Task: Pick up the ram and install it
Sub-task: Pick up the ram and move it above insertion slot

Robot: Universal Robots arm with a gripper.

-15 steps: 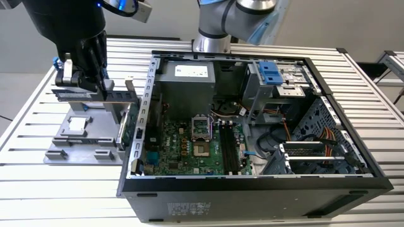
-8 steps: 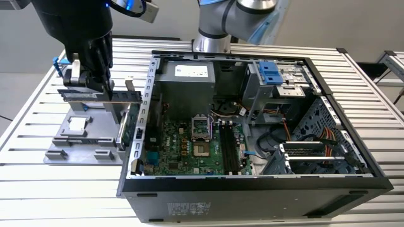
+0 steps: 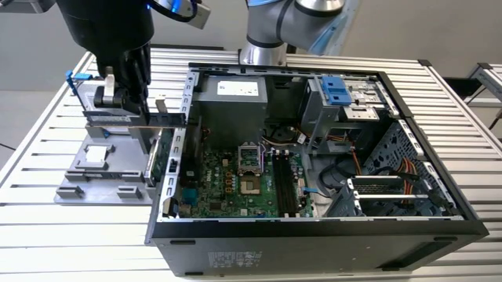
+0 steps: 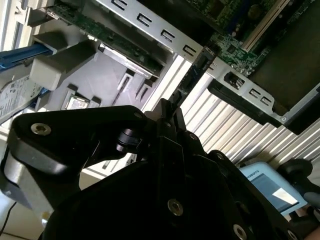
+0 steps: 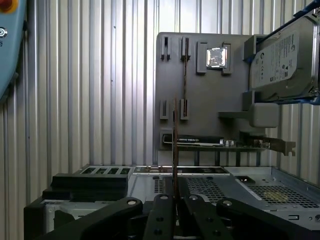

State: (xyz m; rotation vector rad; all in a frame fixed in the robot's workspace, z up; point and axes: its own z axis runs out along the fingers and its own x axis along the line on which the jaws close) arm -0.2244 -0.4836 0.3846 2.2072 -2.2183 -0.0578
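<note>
Exterior view: gripper (image 3: 128,111) clenched on ram (image 3: 168,120). Stick held level above grey parts fixture (image 3: 94,176), one end at side wall of open PC case (image 3: 314,241). Slatted metal table (image 3: 63,235); plain grey room wall (image 3: 439,29) behind.
First wrist view: ram (image 5: 175,145) edge-on, clamped in gripper (image 5: 175,197); hard drive (image 5: 282,60) on fixture beyond.
Second wrist view: ram (image 4: 192,80) projects past gripper toward case wall.

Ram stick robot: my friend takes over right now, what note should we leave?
Tool: shut on the ram, gripped near its middle.
Where: over the grey holder tray, close to the open computer case, on the exterior view's left.
Done: ram picked up.
Left: ram not yet in the long black slots on the motherboard.
</note>
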